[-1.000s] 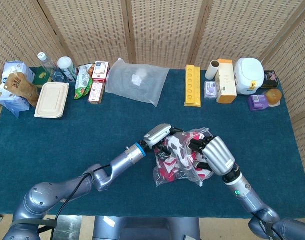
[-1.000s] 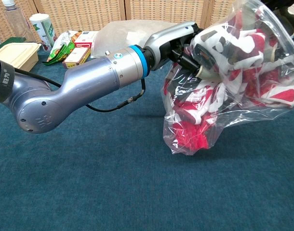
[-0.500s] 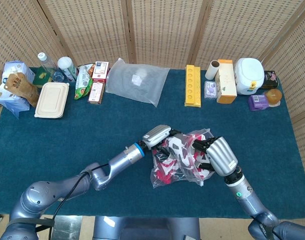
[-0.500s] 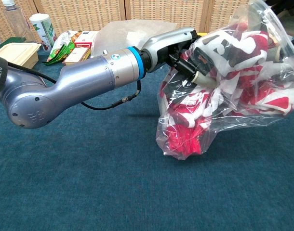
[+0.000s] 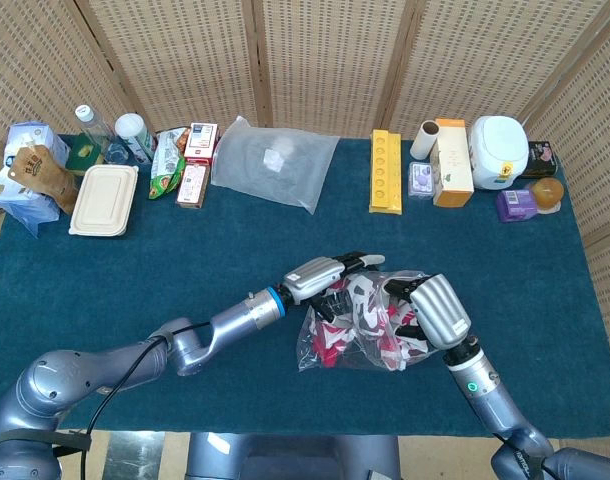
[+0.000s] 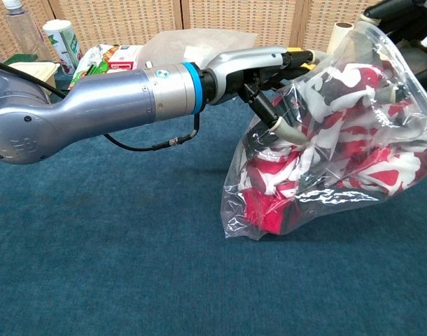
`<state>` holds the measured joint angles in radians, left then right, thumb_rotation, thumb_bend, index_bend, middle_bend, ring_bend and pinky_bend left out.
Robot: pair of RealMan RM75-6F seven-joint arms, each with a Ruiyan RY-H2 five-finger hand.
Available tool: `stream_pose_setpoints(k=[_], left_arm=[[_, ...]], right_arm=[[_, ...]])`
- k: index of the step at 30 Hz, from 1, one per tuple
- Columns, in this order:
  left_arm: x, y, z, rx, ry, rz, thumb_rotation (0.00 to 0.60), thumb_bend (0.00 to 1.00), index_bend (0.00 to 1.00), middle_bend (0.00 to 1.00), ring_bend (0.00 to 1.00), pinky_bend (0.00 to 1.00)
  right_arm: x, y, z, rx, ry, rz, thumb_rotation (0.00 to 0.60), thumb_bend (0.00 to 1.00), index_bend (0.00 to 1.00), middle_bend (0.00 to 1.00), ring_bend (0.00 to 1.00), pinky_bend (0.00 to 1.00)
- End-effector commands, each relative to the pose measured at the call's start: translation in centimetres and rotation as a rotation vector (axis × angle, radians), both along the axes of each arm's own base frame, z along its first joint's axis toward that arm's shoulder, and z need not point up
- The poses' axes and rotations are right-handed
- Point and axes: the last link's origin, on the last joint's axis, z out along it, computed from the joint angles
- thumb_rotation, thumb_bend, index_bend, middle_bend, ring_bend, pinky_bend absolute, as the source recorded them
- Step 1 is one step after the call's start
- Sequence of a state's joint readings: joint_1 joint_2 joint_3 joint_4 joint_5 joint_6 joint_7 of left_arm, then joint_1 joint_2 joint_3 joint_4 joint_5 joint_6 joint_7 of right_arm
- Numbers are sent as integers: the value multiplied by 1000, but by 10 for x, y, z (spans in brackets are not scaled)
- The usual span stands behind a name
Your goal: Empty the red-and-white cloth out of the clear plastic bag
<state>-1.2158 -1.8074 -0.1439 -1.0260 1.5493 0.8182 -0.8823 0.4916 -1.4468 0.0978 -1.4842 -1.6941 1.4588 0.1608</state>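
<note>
Sitting near the front middle of the blue tabletop (image 5: 135, 270), the bag (image 5: 357, 340) is bunched up with the cloth (image 5: 365, 318) still inside it. From the chest view the bag (image 6: 339, 210) sags down onto the tabletop (image 6: 129, 266) at its lower left corner, while its upper edge is lifted toward two o'clock, and the cloth (image 6: 318, 161) fills most of it in red and white folds.

At the bag's nine o'clock side, the left hand (image 5: 330, 277) has some fingers dug into the plastic and cloth; in the chest view the left hand (image 6: 273, 84) shows dark fingers (image 6: 266, 108) pushed down into the bundle and another finger stretched out straight above it. It has opened and is letting go of the bag, as far as I can see.

At three o'clock the right hand (image 5: 433, 312) holds the other side, its fingers curled into the plastic. The chest view catches only a dark bit of it at the top right corner.

Along the far edge, at twelve o'clock, lies a flat grey pouch (image 5: 273, 162). At ten o'clock sit a beige lidded box (image 5: 104, 200) and some bottles (image 5: 115, 133). Toward one o'clock stand a yellow tray (image 5: 385, 171) and a white container (image 5: 498, 151).
</note>
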Motion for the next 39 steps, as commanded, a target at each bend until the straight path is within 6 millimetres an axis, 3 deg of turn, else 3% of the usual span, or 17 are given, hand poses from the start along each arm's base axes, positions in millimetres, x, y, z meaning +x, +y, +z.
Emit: stream_pose_setpoints(k=[1, 4, 10, 15, 24, 33, 39], left_arm=[[1, 2, 8, 15, -11, -8, 600, 28, 0, 143, 1, 91], [-4, 6, 21, 62, -5, -29, 600, 27, 0, 136, 0, 86], [-36, 13, 55, 242, 137, -114, 600, 52, 12, 134, 2, 100], [-75, 17, 72, 443, 457, -257, 600, 103, 199, 144, 69, 166], [-77, 21, 49, 457, 720, -344, 600, 104, 248, 150, 55, 129], [-49, 18, 2, 453, 699, -345, 600, 104, 248, 150, 34, 125], [-39, 20, -9, 481, 650, -326, 600, 103, 248, 150, 30, 125]], right_arm=[[-2, 0, 0, 5, 1, -11, 600, 491, 626, 694, 900, 942], [-6, -1, 1, 10, 3, -26, 600, 491, 626, 694, 900, 942], [-15, -2, 2, 17, 11, -63, 600, 491, 627, 695, 900, 943], [-24, -1, 1, 27, 37, -86, 600, 491, 628, 696, 899, 942], [-31, 0, 0, 39, 60, -96, 600, 493, 630, 697, 899, 942], [-38, 4, 4, 39, 61, -115, 600, 492, 630, 697, 899, 942], [-39, 4, 4, 43, 65, -116, 600, 492, 631, 697, 899, 942]])
